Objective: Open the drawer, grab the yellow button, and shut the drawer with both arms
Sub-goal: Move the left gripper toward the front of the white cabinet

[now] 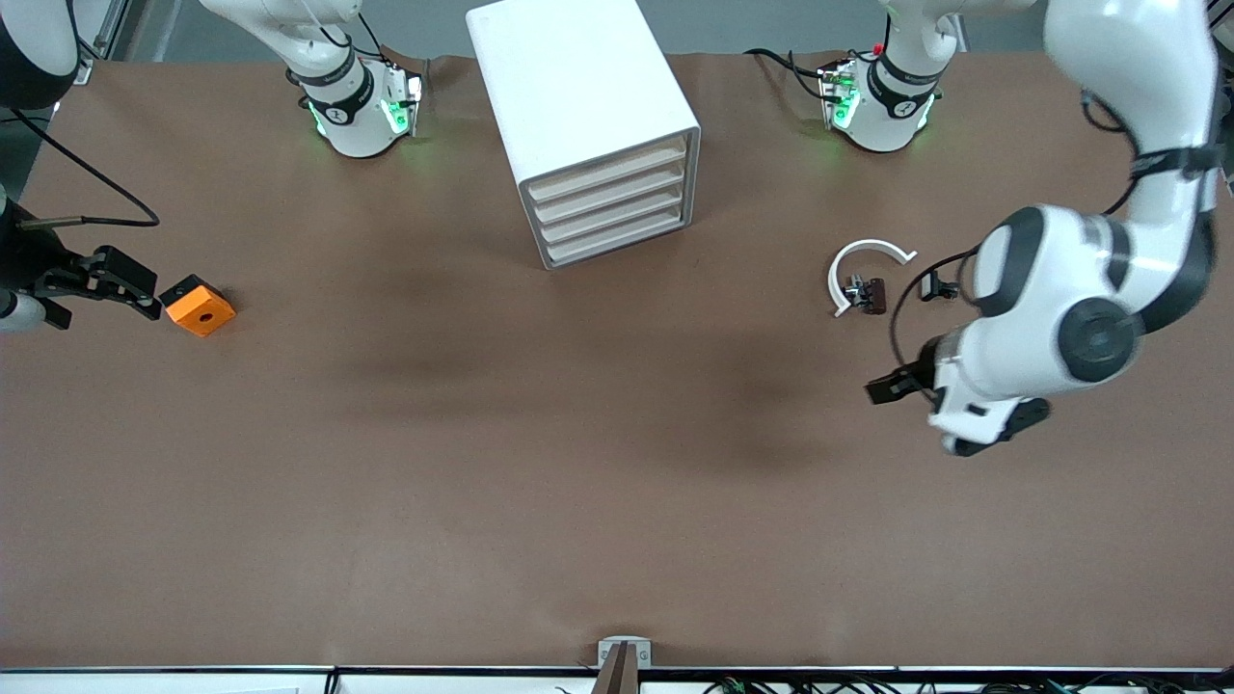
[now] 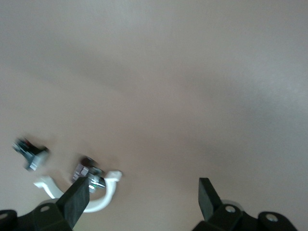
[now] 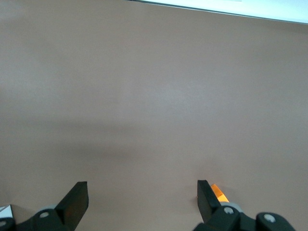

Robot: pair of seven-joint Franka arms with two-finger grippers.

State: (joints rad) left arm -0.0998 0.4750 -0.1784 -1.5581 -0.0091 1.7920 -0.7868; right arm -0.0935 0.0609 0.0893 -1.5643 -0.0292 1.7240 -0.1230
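1. Jaws: both sets spread wide, holding nothing. Left gripper (image 2: 142,204) hangs over bare desk (image 1: 578,463) toward the left arm's end; right gripper (image 3: 142,204) sits high at the right arm's end, just beside an orange block (image 1: 199,306).
2. Cabinet (image 1: 578,106) stands between the two arm bases, all four drawers pushed in. Which drawer (image 1: 609,198) is the target, cannot tell.
3. Button not visible anywhere; judged to be inside a closed drawer.
4. Off-task clutter near the left gripper: white arc (image 1: 861,265) with a small black part (image 1: 866,294) inside its curve, another black part (image 1: 938,286) just beside. Orange block is not the button either.
5. Task judged at the very start; the step in hand is getting to the drawer.
6. To do it well: bring one gripper to the drawer fronts, square to the cabinet's angled face, catch only one drawer's edge, not two.
7. Pull straight along the drawer's run; the cabinet looks light, so the other arm should brace it.
8. Risk: the cabinet slides or turns instead of the drawer opening.
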